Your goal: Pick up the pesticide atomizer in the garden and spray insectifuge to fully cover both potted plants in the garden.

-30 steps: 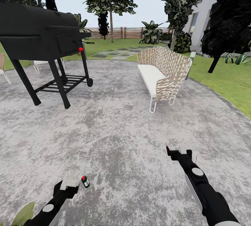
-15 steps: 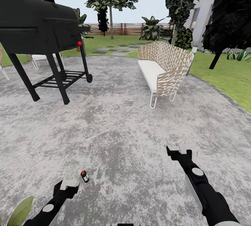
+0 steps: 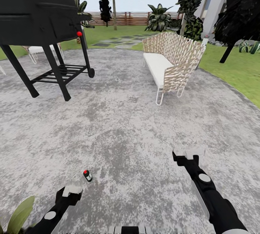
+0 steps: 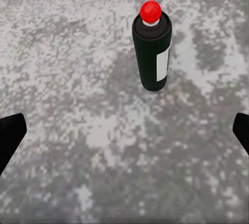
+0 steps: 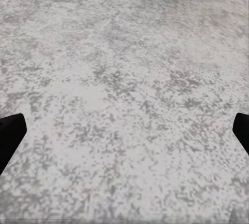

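Note:
The pesticide atomizer (image 3: 87,175), a small dark can with a red cap and a white label, stands upright on the grey mottled patio (image 3: 119,125). My left gripper (image 3: 71,190) hangs just short of it and a little to its left, open. In the left wrist view the atomizer (image 4: 152,53) stands ahead of the open left gripper (image 4: 124,130), whose dark fingertips (image 4: 10,133) sit wide apart. My right gripper (image 3: 188,152) is open over bare patio, as in the right wrist view (image 5: 124,130). Pointed green leaves of a low plant (image 3: 20,216) show at the lower left corner. Another low rosette (image 3: 249,47) sits on the lawn, far right.
A black barbecue grill (image 3: 39,28) on legs stands at the far left. A woven sofa (image 3: 171,64) with a white cushion stands ahead to the right. Lawn (image 3: 231,75), stepping stones (image 3: 119,42), a wooden fence (image 3: 126,17) and trees lie beyond.
The whole view has shifted: grill, sofa and atomizer sit higher in the picture. The atomizer now stands farther ahead of my left gripper. Both grippers stay open.

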You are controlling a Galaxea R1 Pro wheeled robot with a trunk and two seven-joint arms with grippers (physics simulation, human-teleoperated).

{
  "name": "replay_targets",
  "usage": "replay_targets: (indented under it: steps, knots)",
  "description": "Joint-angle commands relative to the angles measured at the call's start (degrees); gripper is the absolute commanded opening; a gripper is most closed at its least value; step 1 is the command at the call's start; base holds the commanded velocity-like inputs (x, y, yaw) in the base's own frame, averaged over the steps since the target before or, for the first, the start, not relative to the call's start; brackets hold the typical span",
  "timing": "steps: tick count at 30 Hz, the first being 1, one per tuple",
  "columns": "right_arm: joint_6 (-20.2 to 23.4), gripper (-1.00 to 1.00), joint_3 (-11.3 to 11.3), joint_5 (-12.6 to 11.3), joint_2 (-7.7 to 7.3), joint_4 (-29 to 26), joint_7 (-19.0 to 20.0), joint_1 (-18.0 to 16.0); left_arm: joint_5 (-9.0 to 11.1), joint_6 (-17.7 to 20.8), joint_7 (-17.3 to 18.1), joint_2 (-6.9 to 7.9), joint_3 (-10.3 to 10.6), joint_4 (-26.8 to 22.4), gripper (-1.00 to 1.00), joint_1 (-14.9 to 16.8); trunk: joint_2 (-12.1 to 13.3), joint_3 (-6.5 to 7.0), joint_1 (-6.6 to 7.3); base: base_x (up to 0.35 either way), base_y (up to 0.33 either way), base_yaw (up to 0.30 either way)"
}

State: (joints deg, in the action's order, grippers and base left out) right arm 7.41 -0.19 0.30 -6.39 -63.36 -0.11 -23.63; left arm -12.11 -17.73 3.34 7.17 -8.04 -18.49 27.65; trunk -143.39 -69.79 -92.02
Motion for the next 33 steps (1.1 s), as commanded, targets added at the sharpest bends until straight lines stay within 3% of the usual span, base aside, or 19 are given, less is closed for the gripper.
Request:
replay_targets:
  steps: [1,29,33]
  knots:
    - [0.32,1.0,0.01,0.04,0.0,-0.06,-0.03,-0.01,-0.43,-0.2,0.35,-0.04,-0.49,0.03,1.0,0.03,-0.03,-0.27,-0.01,0.0,0.0,0.0]
    - [0.5,1.0,0.02,-0.03,0.1,-0.09,-0.07,-0.01,-0.46,-0.2,0.35,-0.05,-0.46,0.03,1.0,0.03,-0.41,-6.48,-0.73,0.0,0.0,0.0]
    - [0.5,1.0,0.02,0.03,0.12,-0.09,-0.07,-0.01,-0.46,-0.2,0.35,-0.05,-0.43,0.03,1.0,0.03,-0.41,-6.48,-0.73,0.0,0.0,0.0]
